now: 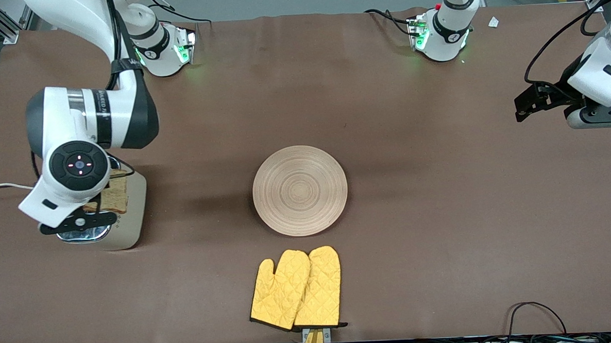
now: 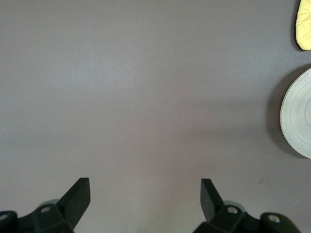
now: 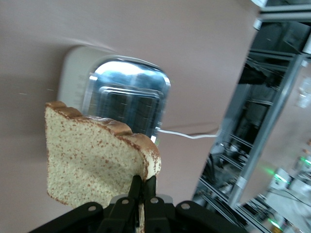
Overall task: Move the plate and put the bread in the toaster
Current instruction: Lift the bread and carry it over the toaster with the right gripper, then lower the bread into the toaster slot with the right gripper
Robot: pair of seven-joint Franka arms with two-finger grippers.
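The round wooden plate [image 1: 299,190] lies in the middle of the table; its edge shows in the left wrist view [image 2: 297,120]. The cream toaster [image 1: 132,210] with a chrome top [image 3: 127,99] stands at the right arm's end of the table. My right gripper [image 3: 143,182] is shut on the edge of the speckled bread slice [image 3: 90,162] and holds it in the air over the toaster; the bread shows beside the wrist in the front view [image 1: 115,194]. My left gripper [image 2: 145,187] is open and empty over bare table at the left arm's end [image 1: 527,105].
Two yellow oven mitts [image 1: 296,289] lie nearer to the front camera than the plate; one tip shows in the left wrist view [image 2: 303,25]. The toaster's white cord [image 1: 2,186] runs off the table's edge. A brown cloth covers the table [image 1: 415,213].
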